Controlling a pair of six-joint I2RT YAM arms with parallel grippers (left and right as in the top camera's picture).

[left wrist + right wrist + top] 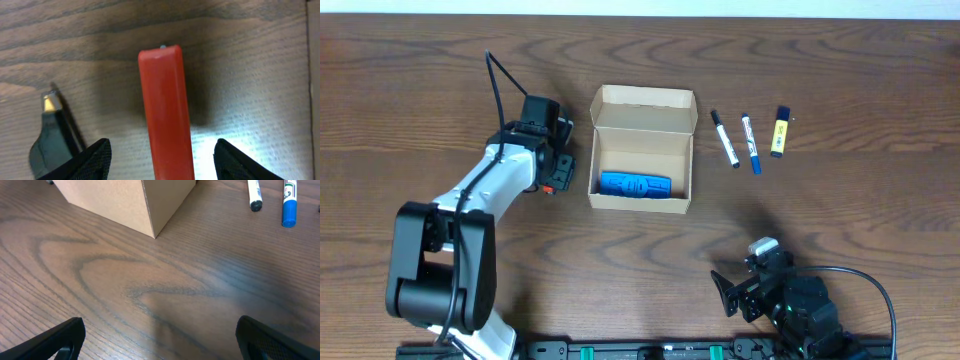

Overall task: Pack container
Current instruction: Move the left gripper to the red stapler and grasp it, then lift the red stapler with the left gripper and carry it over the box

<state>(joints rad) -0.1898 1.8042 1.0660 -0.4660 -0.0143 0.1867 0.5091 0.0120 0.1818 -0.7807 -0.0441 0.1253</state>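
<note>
The container is a brown cardboard box in the middle of the table, its flap lid open at the back. A blue object lies inside it. My left gripper is just left of the box, pointing down. In the left wrist view it is open, one jaw on each side of a red marker-like stick on the table, with gaps on both sides. My right gripper is open and empty near the front edge, facing the box corner.
A black-capped marker, a blue marker and a yellow highlighter lie right of the box. The two markers also show in the right wrist view. A dark object with a brass tip lies left of the red stick.
</note>
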